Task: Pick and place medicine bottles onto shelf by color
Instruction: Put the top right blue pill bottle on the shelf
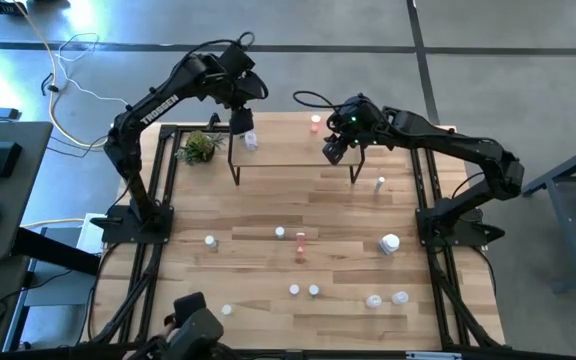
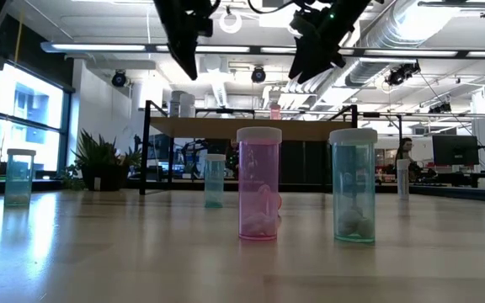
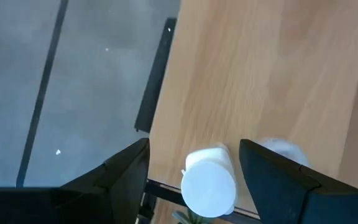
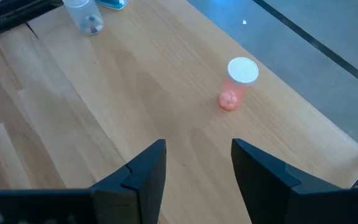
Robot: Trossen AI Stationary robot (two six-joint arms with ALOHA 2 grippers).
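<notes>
Your left pincer straddles, open, a light, slick bottle at the shelf's nine o'clock; leave it standing and draw back

The shelf is set at the table's far edge; a plant stands to its left; bottles are scattered in front

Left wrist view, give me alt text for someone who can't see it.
A white-capped bottle stands on the light-wood shelf near its edge, between the left gripper's two open dark fingers, neither touching it. Grey floor lies beyond the shelf's edge.
</notes>
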